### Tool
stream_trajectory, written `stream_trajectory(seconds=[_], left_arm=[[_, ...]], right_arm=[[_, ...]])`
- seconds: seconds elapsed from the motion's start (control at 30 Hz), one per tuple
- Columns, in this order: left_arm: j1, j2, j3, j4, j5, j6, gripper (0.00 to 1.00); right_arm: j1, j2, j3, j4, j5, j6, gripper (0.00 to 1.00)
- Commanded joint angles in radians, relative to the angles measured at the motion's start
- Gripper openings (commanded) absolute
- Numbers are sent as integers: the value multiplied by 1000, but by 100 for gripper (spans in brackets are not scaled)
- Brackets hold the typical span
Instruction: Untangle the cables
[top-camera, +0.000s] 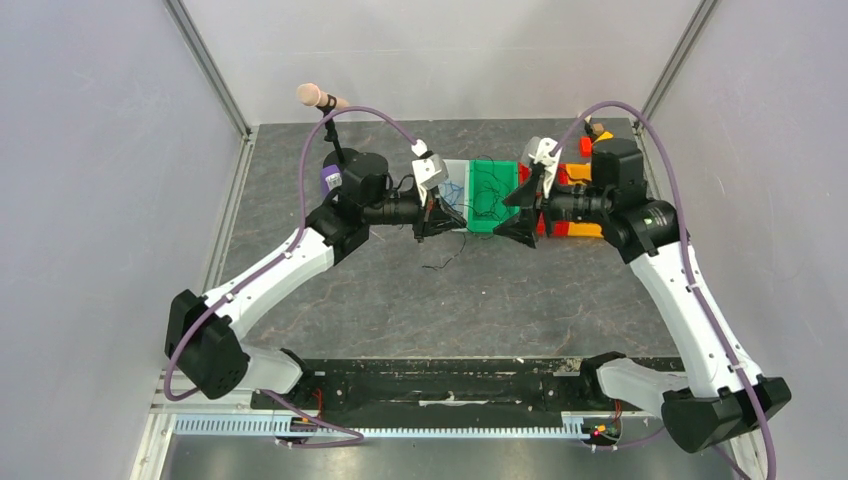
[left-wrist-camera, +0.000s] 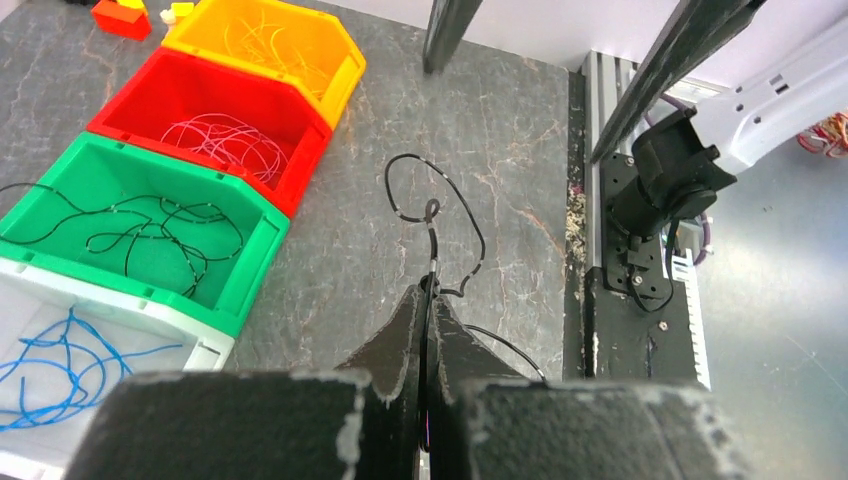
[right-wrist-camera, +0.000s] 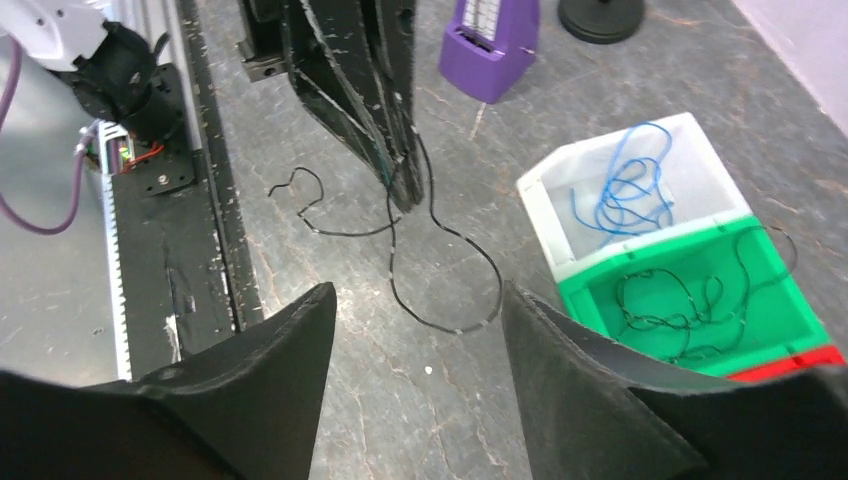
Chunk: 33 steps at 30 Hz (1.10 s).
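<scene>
A thin black cable (left-wrist-camera: 432, 210) hangs looped above the grey table, and my left gripper (left-wrist-camera: 430, 287) is shut on one end of it. From above, that cable (top-camera: 443, 262) trails from the left gripper (top-camera: 427, 222) toward the near side. My right gripper (right-wrist-camera: 415, 305) is open with nothing between its fingers, hovering over the black cable's loop (right-wrist-camera: 457, 331). It sits just right of the left gripper, by the green bin (top-camera: 522, 218). More cables rest sorted in the bins: blue (right-wrist-camera: 625, 190), black (right-wrist-camera: 680, 300), pinkish (left-wrist-camera: 225, 140) and yellow (left-wrist-camera: 265, 40).
Four bins stand in a row at the back: white (top-camera: 455, 172), green (top-camera: 490, 165), red (left-wrist-camera: 120, 110), orange (left-wrist-camera: 345, 75). A purple block (right-wrist-camera: 490, 50) and a microphone stand (top-camera: 322, 100) are at the back left. The black base rail (top-camera: 440, 385) runs along the near edge.
</scene>
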Motion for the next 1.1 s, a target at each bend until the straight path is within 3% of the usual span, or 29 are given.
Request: stream_trajectory(seconds=[0.0, 0.1, 0.43, 0.73, 0.8, 0.93, 1.07], left_arm=[[-10, 10, 65, -43, 82, 109, 2], [-16, 23, 75, -46, 126, 108, 2], [-36, 54, 99, -56, 179, 104, 2], [-39, 53, 105, -49, 199, 98, 2], [-42, 55, 103, -50, 208, 99, 2], [-41, 51, 99, -55, 197, 106, 2], [-36, 44, 88, -75, 166, 97, 4]], right_arm=[[63, 35, 24, 66, -33, 67, 57], [96, 48, 5, 136, -46, 122, 47], [188, 60, -39, 222, -9, 155, 45], [200, 69, -88, 221, 20, 118, 31], [200, 71, -89, 226, 13, 125, 25], [200, 63, -90, 230, 6, 127, 0], [200, 42, -88, 234, 30, 137, 0]])
